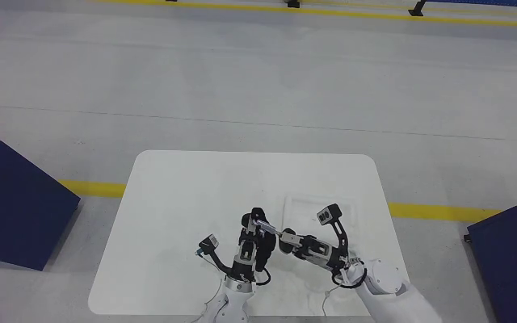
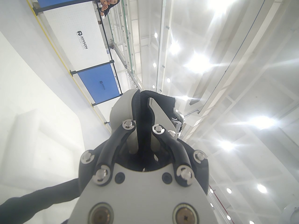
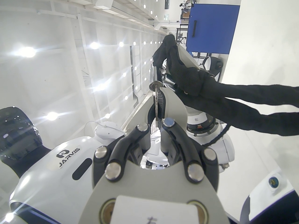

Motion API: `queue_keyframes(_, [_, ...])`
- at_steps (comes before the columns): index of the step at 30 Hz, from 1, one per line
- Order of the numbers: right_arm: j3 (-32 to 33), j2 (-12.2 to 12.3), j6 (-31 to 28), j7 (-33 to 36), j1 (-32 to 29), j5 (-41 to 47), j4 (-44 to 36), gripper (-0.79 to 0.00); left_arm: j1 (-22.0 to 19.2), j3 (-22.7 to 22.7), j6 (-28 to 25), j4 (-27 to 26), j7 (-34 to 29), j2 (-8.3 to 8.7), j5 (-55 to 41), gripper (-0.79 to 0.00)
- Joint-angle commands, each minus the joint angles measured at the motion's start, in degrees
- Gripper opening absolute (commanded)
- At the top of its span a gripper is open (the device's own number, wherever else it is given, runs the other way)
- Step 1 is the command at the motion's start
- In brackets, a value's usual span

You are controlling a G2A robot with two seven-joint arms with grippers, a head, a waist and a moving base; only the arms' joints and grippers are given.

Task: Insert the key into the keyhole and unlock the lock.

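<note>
Both grippers are held above the near edge of the white table (image 1: pixel 202 202), tips close together. My right gripper (image 3: pixel 158 108) is shut on a thin silver key (image 3: pixel 155 94), seen edge-on, whose far end reaches a shiny metal lock (image 3: pixel 168 79). My left gripper (image 3: pixel 168 54) is shut on that lock's black cloth sleeve. In the left wrist view the left gripper (image 2: pixel 144 96) points toward the ceiling and a bit of the lock (image 2: pixel 178 118) peeks out beside one finger. From above, the left gripper (image 1: pixel 257 226) and right gripper (image 1: pixel 284 240) meet at the key (image 1: pixel 271 230).
Blue panels stand on the floor beside the table, one to the left (image 1: pixel 32 210) and one to the right (image 1: pixel 497 242). A faint rectangular outline (image 1: pixel 315 206) marks the tabletop just beyond the grippers. The far half of the table is bare.
</note>
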Motion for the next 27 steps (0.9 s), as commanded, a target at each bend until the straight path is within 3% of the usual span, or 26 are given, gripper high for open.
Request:
queue_keyframes(1, [-0.17, -0.12, 0.24, 0.03, 0.16, 0.05, 0.09, -0.785, 0.0, 0.0, 0.0, 0.0, 0.0, 0.0, 0.0, -0.785])
queue_keyframes(22, [0.02, -1.02, 1.76, 0.19, 0.59, -0.12, -0.01, -0.785, 0.0, 0.0, 0.0, 0.0, 0.0, 0.0, 0.0, -0.785])
queue_keyframes(23, [0.04, -1.06, 1.73, 0.14, 0.55, -0.14, 0.03, -0.677, 0.0, 0.0, 0.0, 0.0, 0.0, 0.0, 0.0, -0.785])
queue_keyframes(24, [0.08, -1.09, 1.76, 0.09, 0.54, -0.25, 0.12, -0.462, 0.0, 0.0, 0.0, 0.0, 0.0, 0.0, 0.0, -0.785])
queue_keyframes(25, [0.13, -1.13, 1.7, 0.01, 0.5, -0.28, 0.17, -0.413, 0.0, 0.0, 0.0, 0.0, 0.0, 0.0, 0.0, -0.785])
queue_keyframes(27, [0.2, -1.19, 1.63, 0.08, 0.44, -0.33, 0.27, -0.403, 0.0, 0.0, 0.0, 0.0, 0.0, 0.0, 0.0, -0.785])
